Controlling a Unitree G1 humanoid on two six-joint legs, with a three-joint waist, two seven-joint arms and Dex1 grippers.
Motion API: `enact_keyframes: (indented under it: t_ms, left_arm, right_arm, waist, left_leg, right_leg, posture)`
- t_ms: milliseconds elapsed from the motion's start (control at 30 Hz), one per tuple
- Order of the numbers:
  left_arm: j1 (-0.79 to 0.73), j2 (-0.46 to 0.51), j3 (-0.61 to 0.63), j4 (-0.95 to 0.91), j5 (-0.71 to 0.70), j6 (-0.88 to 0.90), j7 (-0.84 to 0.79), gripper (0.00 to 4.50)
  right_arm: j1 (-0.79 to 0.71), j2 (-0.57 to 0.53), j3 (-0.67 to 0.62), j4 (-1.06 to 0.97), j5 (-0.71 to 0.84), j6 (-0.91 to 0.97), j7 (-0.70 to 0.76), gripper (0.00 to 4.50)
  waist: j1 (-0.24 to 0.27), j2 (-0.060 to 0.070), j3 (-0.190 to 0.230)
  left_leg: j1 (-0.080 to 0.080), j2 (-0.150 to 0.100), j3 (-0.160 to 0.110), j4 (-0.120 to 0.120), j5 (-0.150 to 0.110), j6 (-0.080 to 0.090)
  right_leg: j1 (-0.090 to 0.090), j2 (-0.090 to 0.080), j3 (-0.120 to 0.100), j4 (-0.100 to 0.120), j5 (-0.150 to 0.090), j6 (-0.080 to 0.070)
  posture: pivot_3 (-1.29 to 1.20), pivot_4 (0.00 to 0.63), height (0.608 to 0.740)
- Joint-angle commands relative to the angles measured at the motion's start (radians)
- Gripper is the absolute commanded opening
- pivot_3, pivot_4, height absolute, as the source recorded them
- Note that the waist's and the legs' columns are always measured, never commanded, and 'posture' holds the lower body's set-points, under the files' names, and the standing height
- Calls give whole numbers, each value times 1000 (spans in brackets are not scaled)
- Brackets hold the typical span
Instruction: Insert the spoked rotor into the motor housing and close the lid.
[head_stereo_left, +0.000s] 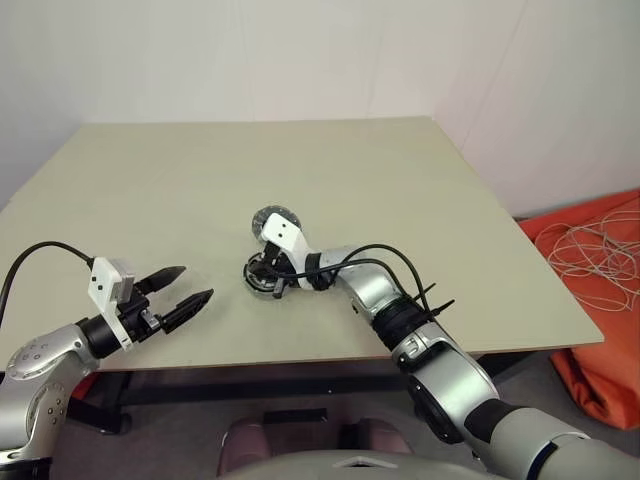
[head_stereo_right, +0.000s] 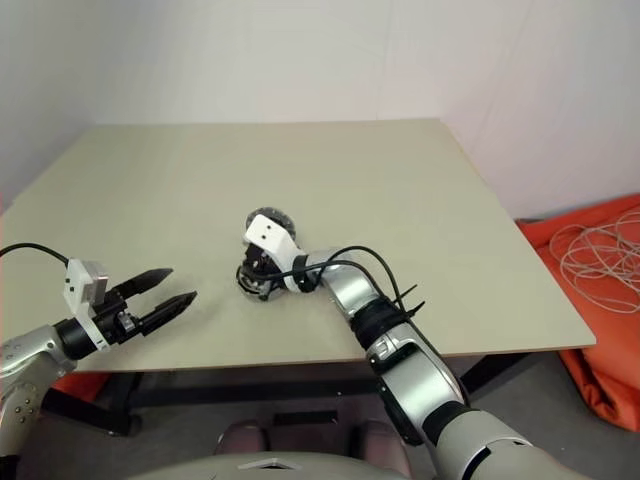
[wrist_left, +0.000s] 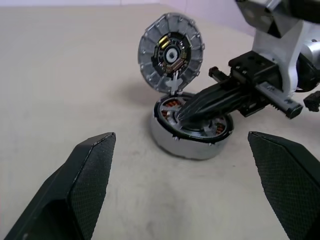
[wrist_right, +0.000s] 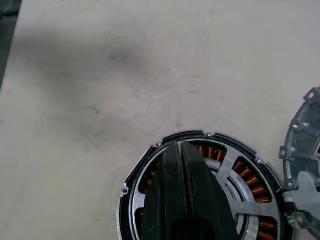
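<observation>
The motor housing is shiny grey metal with copper windings. The tabletop looks matt and smooth. The left pincer has textured black pads.

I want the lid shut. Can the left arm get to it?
Probably yes. The lid stands open and bare behind the housing, facing the left gripper; only the right gripper lies low across the housing.

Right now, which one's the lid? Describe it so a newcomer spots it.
On the table, near the front edge's middle, sits the housing with the shut right gripper over it. The lid stands upright at its far rim: a flat disc, dark-centred, no copper windings.
</observation>
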Motion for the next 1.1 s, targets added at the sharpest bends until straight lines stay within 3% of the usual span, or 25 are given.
enact_keyframes:
  t_ms: [33,333,533,633,800,1000,1100]
  left_arm:
    - [-1,0,24,-25,-11,-13,5,4500]
    - [2,0,27,-24,-10,-18,7,4500]
    - [7,5,38,-19,-11,-19,3,4500]
    - [8,5,40,-18,-10,-18,3,4500]
    - [7,4,42,-14,-9,-18,0,4500]
    - [-1,3,39,-1,-6,-22,-5,4500]
    - [-4,3,38,4,-4,-25,-7,4500]
  right_arm:
    - [-1,-7,-18,45,-14,33,-30,24]
    - [-2,-2,-98,-76,84,64,22,24]
    - [23,-129,-139,-295,183,237,148,24]
    - [34,-207,-152,-390,226,330,197,625]
    - [32,-313,-170,-479,292,419,267,2354]
    - [-13,-405,-159,-353,248,337,316,4465]
    - [-19,-434,-93,-289,150,149,329,4465]
  waist:
    - [2,0,0]
    - [3,-1,1]
    - [5,-3,0]
    - [5,-5,-2]
    - [5,-2,0]
    - [5,-2,0]
    - [5,-2,0]
  left_leg:
    - [1,0,0,0,0,0]
    - [3,0,-1,3,0,0]
    - [-2,0,-1,3,0,0]
    - [-3,0,-1,1,0,1]
    - [-8,1,0,1,-1,0]
    - [-7,1,0,2,-1,0]
    - [-7,1,0,3,-1,0]
  right_leg:
    - [0,0,0,0,0,0]
    - [0,0,0,-1,0,1]
    - [-1,0,0,0,0,0]
    - [-1,0,0,-1,0,-1]
    - [-6,2,0,-1,2,-5]
    - [-6,2,0,0,-1,0]
    - [-6,2,0,0,-1,0]
  posture:
    - [0,0,740]
    - [0,0,740]
    - [0,0,740]
    - [0,0,740]
    - [0,0,740]
    - [0,0,740]
    - [0,0,740]
